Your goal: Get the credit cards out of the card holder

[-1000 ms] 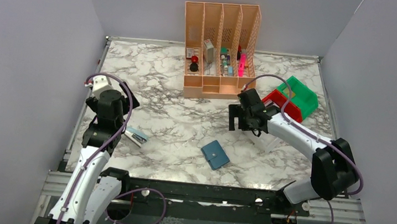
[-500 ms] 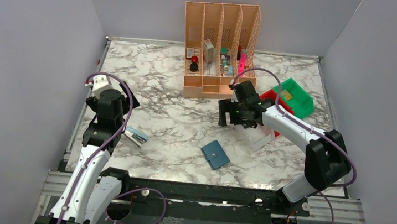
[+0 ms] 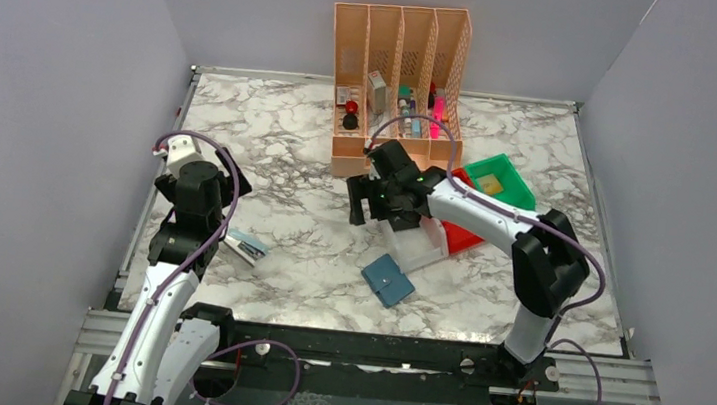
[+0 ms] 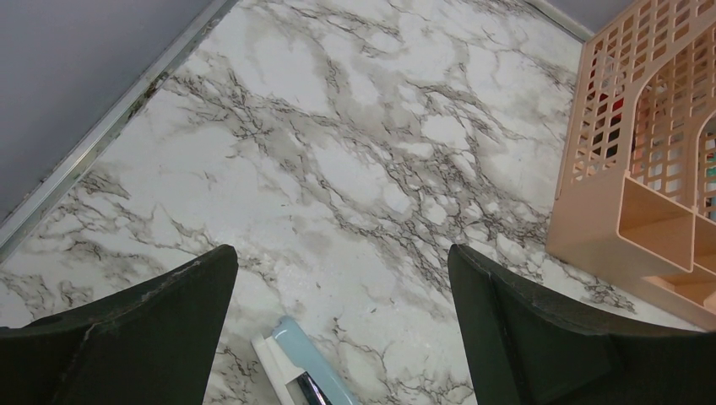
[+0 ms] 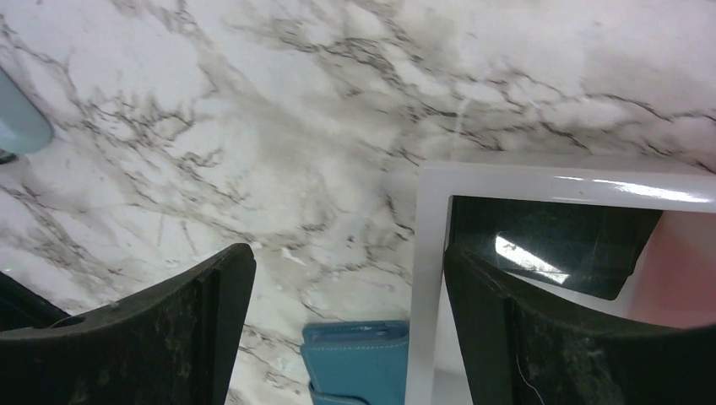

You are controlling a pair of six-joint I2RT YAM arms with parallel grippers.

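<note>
— Marble-veined worktop point(image 3: 299, 156), walled in by grey panels, is shown. What is found nearest the arm bases?

— At the near left, the left tool point(image 4: 342, 261) is held spread over bare marble, with nothing gripped. A pale blue object point(image 4: 304, 375) lies just below it.

— And where is the card holder placed?

— The card holder point(image 3: 388, 280) is seen folded shut on the worktop, near the front and about central. It is touched by neither tool. No cards can be seen, so they are judged to be inside.

— What is met beyond it?

— A white bin point(image 3: 420, 251) is set just behind it. The right tool point(image 5: 348, 261) is held against that bin's corner, its fingers spread wide and empty. In the wrist view, the card holder's edge is caught low between them. Further off, a red bin point(image 3: 459, 239) and a green bin point(image 3: 522, 185) are placed, and a peach organizer point(image 3: 400, 56) stands at the back wall.

— Which step is in hand?

— The bins are being drawn to the left by the right tool; nothing has been opened. Once the bins are in place, the right tool would need to be brought nearer and lowered, clear of the bin's rim. The flap must be unsnapped and folded back before any card can be drawn.
</note>
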